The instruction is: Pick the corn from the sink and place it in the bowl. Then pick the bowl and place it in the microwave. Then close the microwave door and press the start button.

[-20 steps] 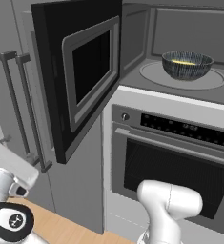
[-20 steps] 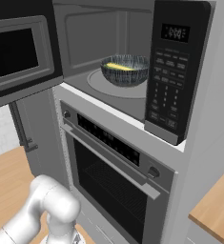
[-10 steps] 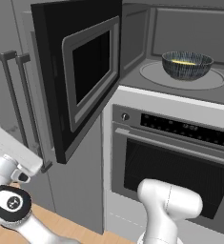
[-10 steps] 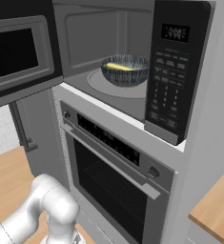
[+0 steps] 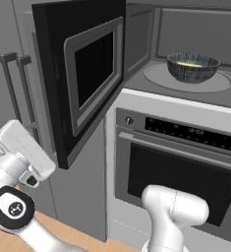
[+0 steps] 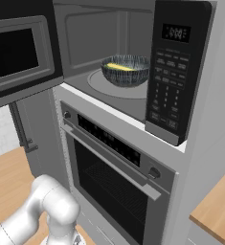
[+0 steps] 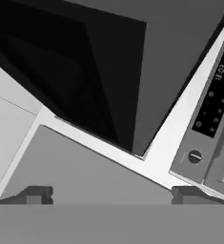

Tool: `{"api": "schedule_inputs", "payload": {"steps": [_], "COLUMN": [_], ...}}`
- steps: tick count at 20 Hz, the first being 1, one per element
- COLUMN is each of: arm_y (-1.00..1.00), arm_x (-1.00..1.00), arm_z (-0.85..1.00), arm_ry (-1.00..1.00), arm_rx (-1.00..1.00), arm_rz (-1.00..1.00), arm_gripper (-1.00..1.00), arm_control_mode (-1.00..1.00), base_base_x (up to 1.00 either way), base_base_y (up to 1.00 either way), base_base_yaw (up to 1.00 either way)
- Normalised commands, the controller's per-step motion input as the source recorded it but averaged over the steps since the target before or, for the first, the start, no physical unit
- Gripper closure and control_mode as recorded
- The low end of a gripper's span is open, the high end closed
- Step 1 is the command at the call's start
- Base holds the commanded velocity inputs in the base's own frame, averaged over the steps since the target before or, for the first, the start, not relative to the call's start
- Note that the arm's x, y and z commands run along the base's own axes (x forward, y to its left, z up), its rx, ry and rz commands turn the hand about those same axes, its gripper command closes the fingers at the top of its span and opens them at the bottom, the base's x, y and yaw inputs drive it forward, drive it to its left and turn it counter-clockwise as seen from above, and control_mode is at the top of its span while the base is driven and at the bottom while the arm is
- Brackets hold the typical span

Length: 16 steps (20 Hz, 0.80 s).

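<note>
gripper (image 7: 108, 194) spread wide, empty, fingertips (image 7: 36, 194) far apart at bottom of hand view, aimed at outer face of open microwave door (image 5: 85, 78). hand low at left, just left of door's lower corner. bowl (image 5: 192, 67) on turntable (image 5: 158, 76) inside microwave (image 6: 178, 72), corn (image 6: 119, 67) lying inside bowl. oven (image 5: 186, 162) directly beneath, shut.

Since a second ago the robot's white hand (image 5: 23, 150) rises from the lower left corner of the left base view to sit just left of the open microwave door (image 5: 82, 86), near its lower outer corner.
</note>
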Motion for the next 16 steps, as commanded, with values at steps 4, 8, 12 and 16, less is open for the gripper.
{"api": "schedule_inputs", "payload": {"steps": [4,8,12,16], "arm_y": [-0.68,-0.57,-0.64,-0.90], "arm_x": [0.03,-0.16,-0.54,-0.37], "arm_z": [0.00,0.08,0.21,0.38], "arm_ry": [-0.37,-0.51,-0.62,-0.52], "arm_rx": [0.25,0.22,0.25,0.38], "arm_rz": [0.00,0.00,0.00,0.00], "arm_gripper": [-1.00,-1.00,-1.00,-1.00], "arm_control_mode": [-1.00,-1.00,-1.00,-1.00], "base_base_x": [0.00,0.00,0.00,0.00], "base_base_y": [0.00,0.00,0.00,0.00], "base_base_yaw": [0.00,0.00,0.00,0.00]}}
